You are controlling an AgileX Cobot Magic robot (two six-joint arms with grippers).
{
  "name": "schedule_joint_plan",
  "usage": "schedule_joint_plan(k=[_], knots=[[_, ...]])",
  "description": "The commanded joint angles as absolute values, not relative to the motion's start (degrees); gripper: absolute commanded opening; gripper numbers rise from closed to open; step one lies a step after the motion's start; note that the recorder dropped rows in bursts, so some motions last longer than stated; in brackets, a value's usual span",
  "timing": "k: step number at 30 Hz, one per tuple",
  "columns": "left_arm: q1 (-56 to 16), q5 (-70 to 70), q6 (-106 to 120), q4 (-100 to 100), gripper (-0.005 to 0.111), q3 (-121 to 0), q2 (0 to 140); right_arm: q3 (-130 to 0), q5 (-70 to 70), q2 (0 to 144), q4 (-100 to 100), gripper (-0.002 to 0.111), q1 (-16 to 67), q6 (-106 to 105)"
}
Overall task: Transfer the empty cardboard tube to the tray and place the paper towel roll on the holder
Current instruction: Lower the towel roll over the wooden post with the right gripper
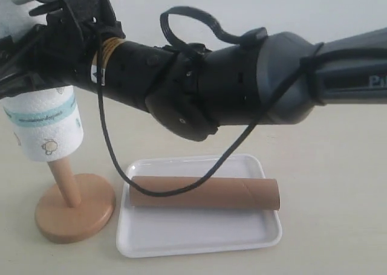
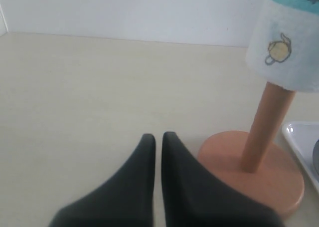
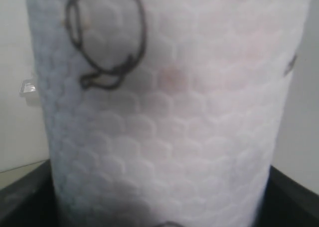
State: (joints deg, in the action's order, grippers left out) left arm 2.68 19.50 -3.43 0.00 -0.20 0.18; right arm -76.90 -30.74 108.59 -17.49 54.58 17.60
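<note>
Though the empty cardboard tube (image 1: 205, 193) lies lengthwise in the tray (image 1: 199, 239), the exterior view shows the right gripper (image 1: 48, 84) grasping the paper towel roll (image 1: 45, 127) upright, part-way down the holder (image 1: 75, 214), pole bare beneath; judged travel is straight down. Left wrist view: the left gripper (image 2: 158, 139), clenched on nothing, sits near the holder's base. Right wrist view: white embossed, cartoon-printed paper fills the gap between dark jaws.

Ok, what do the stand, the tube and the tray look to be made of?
Stand: wood by the look, smooth light brown with a soft sheen.
Tube: plain brown cardboard, matt, with a faint spiral seam.
Tray: probably plastic, glossy white, with a rounded moulded rim.
</note>
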Motion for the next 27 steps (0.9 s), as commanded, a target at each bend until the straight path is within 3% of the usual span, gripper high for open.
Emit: schedule_joint_plan(k=[1, 27], knots=[[2.81, 19.35, -3.38, -0.61, 0.004, 0.0, 0.0, -75.1, -36.45, 109.51, -15.32, 0.0, 54.25, 15.52], [2.81, 19.35, -3.38, -0.61, 0.004, 0.0, 0.0, -74.43, -43.17, 121.51, -14.91, 0.0, 54.25, 12.4]])
